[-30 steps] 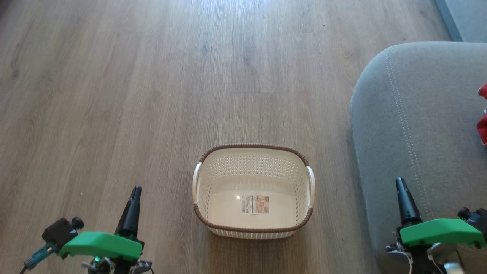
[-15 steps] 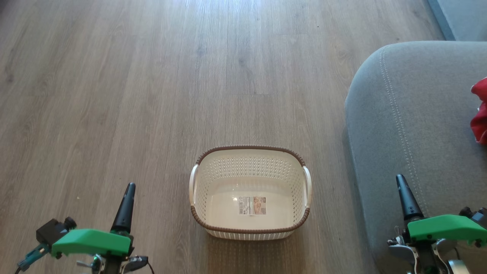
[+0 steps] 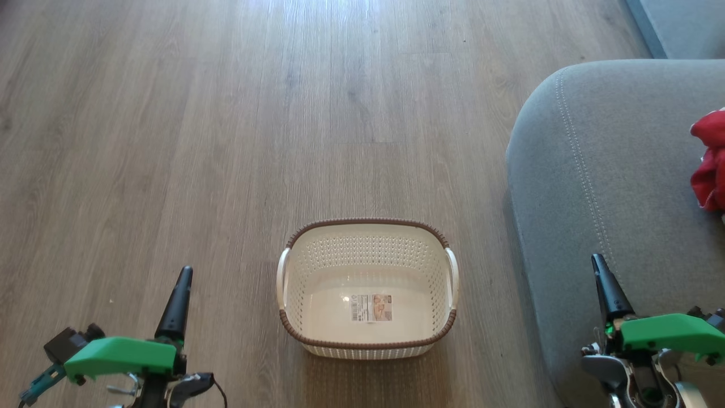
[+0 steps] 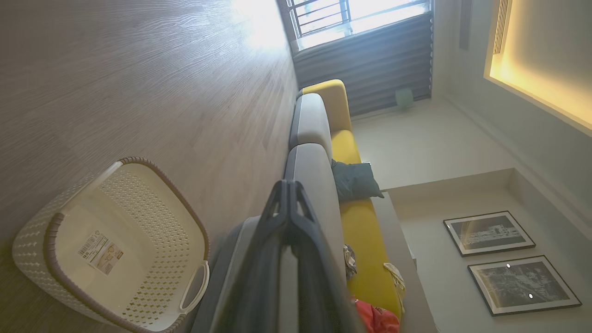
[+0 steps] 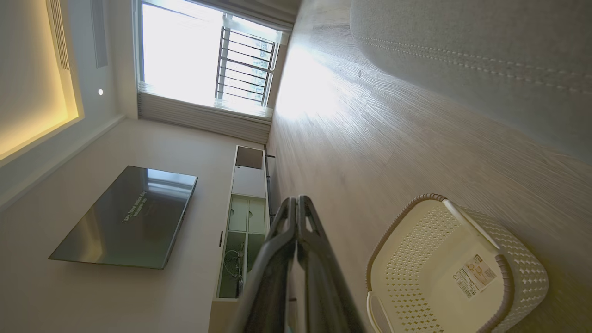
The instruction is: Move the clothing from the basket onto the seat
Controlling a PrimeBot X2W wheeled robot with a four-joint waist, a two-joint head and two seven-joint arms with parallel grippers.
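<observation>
1. Basket (image 3: 368, 249) is sitting on the wood floor (image 3: 198, 141), centre and near, with its label sticker (image 3: 371, 307) showing on the bare bottom.
2. Clothing (image 3: 709, 161) is lying on the seat (image 3: 612, 170) at the far right, well apart from the basket. It's a red bundle, and the head view's edge is cutting it off.
3. Seat is standing right of the basket with a strip of floor between them. Double stitching is running along its rounded edge.
4. Left gripper (image 3: 184, 275) is hanging over the floor at near left, left of the basket. Jaws are pressing together, tips meeting in the left wrist view.
5. Right gripper (image 3: 597, 262) is hanging over the seat's near edge at near right. Jaws are also sitting together, tips meeting in the right wrist view.
6. Neither gripper is touching the basket or the clothing.
</observation>
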